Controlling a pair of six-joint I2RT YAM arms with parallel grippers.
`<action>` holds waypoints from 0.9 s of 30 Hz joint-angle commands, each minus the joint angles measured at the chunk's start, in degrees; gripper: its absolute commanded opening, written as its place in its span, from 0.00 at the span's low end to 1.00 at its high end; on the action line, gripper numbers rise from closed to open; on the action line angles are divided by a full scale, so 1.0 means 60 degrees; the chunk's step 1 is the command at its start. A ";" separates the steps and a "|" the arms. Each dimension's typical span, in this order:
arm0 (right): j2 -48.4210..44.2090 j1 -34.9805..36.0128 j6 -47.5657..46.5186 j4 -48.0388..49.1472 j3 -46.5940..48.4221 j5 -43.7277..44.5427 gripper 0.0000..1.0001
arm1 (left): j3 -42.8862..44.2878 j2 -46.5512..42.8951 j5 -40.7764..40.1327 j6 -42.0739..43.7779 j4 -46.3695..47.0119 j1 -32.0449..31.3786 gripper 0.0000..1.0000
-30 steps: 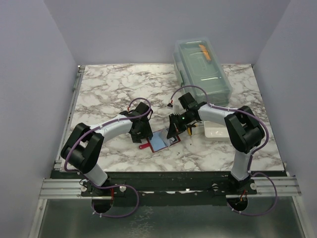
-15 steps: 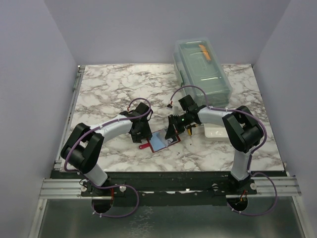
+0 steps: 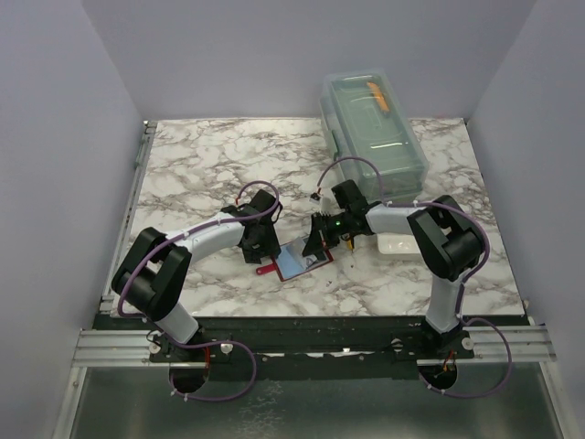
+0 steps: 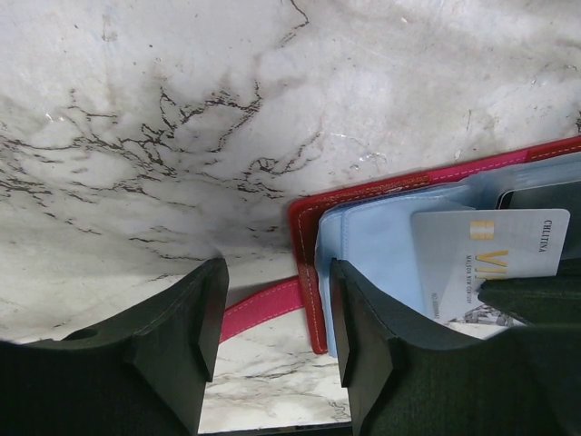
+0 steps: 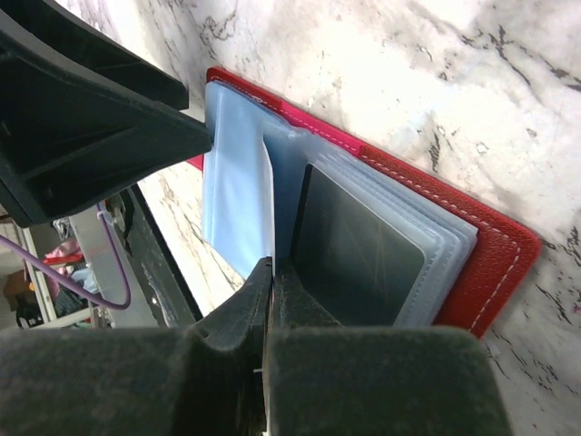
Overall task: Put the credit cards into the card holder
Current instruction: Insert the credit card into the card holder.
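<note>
The red card holder (image 3: 294,262) lies open on the marble, with light blue plastic sleeves (image 4: 381,254). Its red strap (image 4: 263,309) runs between my left gripper's open fingers. My left gripper (image 4: 272,336) stands at the holder's left corner, its right finger (image 4: 381,354) over the sleeve edge; it also shows in the top view (image 3: 260,245). My right gripper (image 5: 272,282) is shut on a white credit card (image 4: 490,254), edge-on among the sleeves. A dark card (image 5: 354,254) sits in a sleeve beside it. My right gripper is over the holder's right side in the top view (image 3: 320,240).
A clear plastic box (image 3: 373,123) with an orange item inside stands at the back right. A white tray (image 3: 402,243) lies partly under my right arm, with a small yellow-tipped object (image 3: 350,242) near it. The table's front edge is just below the holder.
My right gripper has edged a little toward the holder with the card. The left arm has stayed almost still.
</note>
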 commanded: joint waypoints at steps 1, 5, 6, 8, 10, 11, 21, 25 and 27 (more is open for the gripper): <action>-0.0135 0.0036 0.0785 0.1128 -0.0824 0.0104 0.01 | -0.0272 -0.0111 -0.0195 -0.0123 -0.0026 -0.0105 0.54; -0.0599 0.0056 0.1313 0.1705 -0.1497 0.0557 0.11 | -0.0292 -0.0330 -0.0151 -0.0232 0.0009 -0.0105 0.52; -0.0713 0.0056 0.1366 0.1690 -0.1565 0.0759 0.15 | -0.0285 -0.0396 -0.0150 -0.0253 0.0010 -0.0113 0.52; -0.0911 0.0049 0.1369 0.1565 -0.1632 0.0980 0.23 | -0.0325 -0.0541 -0.0143 -0.0295 0.0018 -0.0105 0.51; -0.1079 0.0061 0.1309 0.1305 -0.1622 0.1234 0.29 | -0.0368 -0.0734 -0.0077 -0.0332 0.0011 -0.0107 0.51; -0.1145 0.0087 0.1221 0.1156 -0.1614 0.1332 0.31 | -0.0399 -0.0825 -0.0033 -0.0348 0.0010 -0.0106 0.51; -0.1525 0.0209 0.0657 -0.0237 -0.1462 0.2541 0.43 | -0.0718 -0.1242 0.0694 -0.0391 0.0161 -0.0105 0.52; -0.1612 0.0211 0.0625 -0.0371 -0.1462 0.2581 0.38 | -0.0907 -0.1355 0.0927 -0.0433 0.0248 -0.0105 0.51; -0.1633 0.0217 0.0631 -0.0353 -0.1506 0.2514 0.34 | -0.1021 -0.1427 0.1015 -0.0521 0.0271 -0.0105 0.49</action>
